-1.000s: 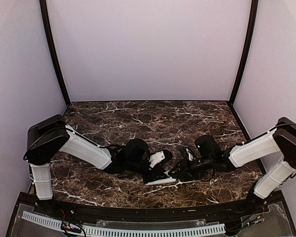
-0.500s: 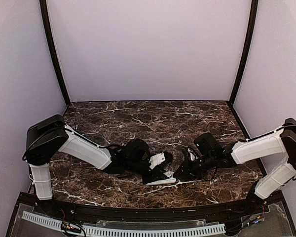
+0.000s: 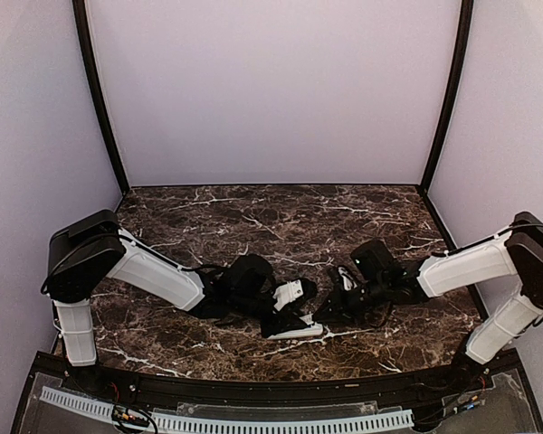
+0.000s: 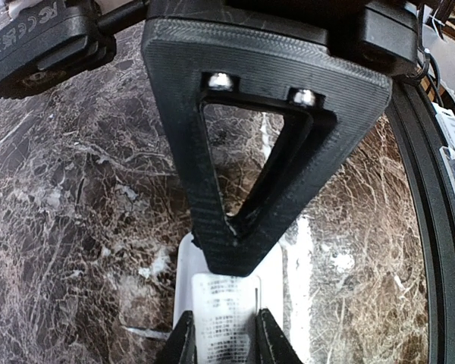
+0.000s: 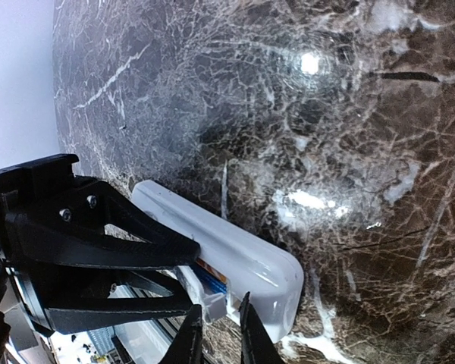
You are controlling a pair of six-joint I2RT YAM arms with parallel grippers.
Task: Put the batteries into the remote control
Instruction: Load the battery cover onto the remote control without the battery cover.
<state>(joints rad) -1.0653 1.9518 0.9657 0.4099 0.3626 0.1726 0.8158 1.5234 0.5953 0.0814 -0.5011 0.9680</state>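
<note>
The marble table (image 3: 208, 226) takes up most of the scene, and both arms reach in to meet near its middle, toward the near edge. The remote control (image 3: 297, 332) is there, a white slab with its labelled face turned to the left wrist camera (the print is too small to read). The left gripper (image 4: 224, 345) is clamped across its width, one finger on each long side, holding it steady. The right gripper (image 5: 220, 343) comes in from the right with its fingers drawn close, only a narrow gap between them; whether they pinch anything I cannot tell. Just beyond their tips a sliver of orange and blue — the batteries (image 5: 210, 274), I judge — shows at the open side of the remote. The step in hand looks like seating a battery in its bay. The next move calls for a gentle, well-aimed push — and a firm left hold, so the remote does not slide.
</note>
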